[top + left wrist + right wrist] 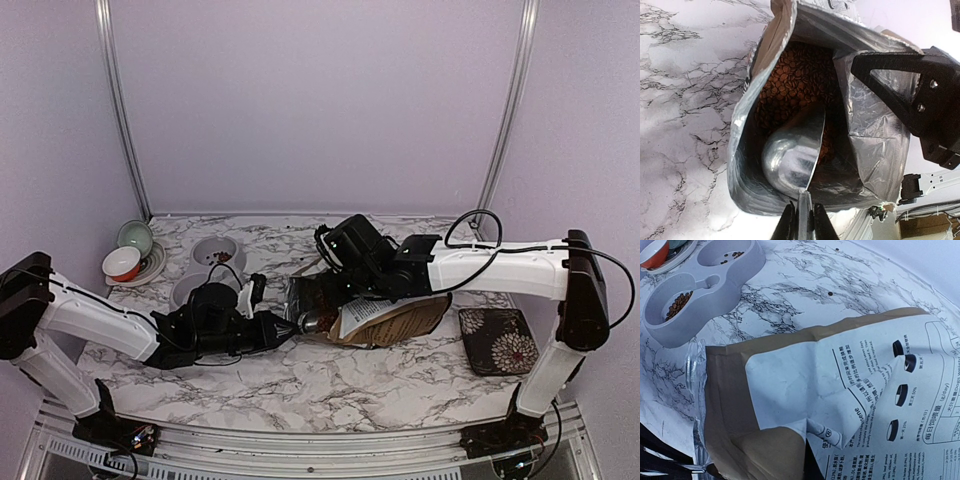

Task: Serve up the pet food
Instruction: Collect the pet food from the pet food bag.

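Mid-serving: the left tool (801, 220) clamps a scoop (792, 160) sunk in pet food (795, 75) inside the bag (790, 390) at the middle of the counter (330, 385). The right tool (857, 62) pinches the bag's lip, and the far-left feeder (710, 286) holds few pellets.

Marble-pattern table (330, 385), pale lilac walls (320, 100), two metal corner posts (120, 100).

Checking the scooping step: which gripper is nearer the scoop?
Left. The left gripper grips the scoop by its handle, inside the bag; the right gripper pinches the bag's rim beside it.
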Robot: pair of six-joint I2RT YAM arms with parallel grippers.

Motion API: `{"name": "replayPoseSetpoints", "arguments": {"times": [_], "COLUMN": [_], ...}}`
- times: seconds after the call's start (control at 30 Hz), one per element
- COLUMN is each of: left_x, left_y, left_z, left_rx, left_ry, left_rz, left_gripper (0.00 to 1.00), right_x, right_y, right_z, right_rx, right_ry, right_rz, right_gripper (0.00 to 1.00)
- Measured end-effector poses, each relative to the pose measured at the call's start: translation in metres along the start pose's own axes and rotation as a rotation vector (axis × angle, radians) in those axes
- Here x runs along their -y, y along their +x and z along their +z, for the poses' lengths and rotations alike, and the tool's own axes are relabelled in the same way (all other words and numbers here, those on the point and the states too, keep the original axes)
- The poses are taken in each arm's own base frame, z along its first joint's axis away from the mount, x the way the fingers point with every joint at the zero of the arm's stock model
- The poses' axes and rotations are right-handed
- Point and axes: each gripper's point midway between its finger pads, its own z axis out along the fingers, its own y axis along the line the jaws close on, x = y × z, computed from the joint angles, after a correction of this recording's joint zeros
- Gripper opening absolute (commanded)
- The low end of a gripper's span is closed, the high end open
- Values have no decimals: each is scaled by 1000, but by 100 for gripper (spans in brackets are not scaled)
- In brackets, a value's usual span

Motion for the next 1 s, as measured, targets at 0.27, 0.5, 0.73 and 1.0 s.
{"name": "replayPoseSetpoints", "arguments": {"times": [0.27, 0.5, 0.73, 1.0], "left_x": [-5, -5, -4, 7], "left_y": [-9, -17, -20, -28], "left_z": [-12, -19, -25, -30], "left_rx": [19, 40, 44, 49], "left_ry": [7, 15, 30, 87], "left_rz": [-27, -40, -68, -126], "left_gripper": [0, 0, 0, 0], "right_x": [0, 0, -1, -1], "right_y": [0, 0, -1, -1], "right_z": [0, 0, -1, -1], "right_rx": [0, 0, 1, 0], "right_ry": [1, 2, 2, 4], "right_rz": [-1, -2, -3, 0], "right_gripper": [0, 0, 0, 0]}}
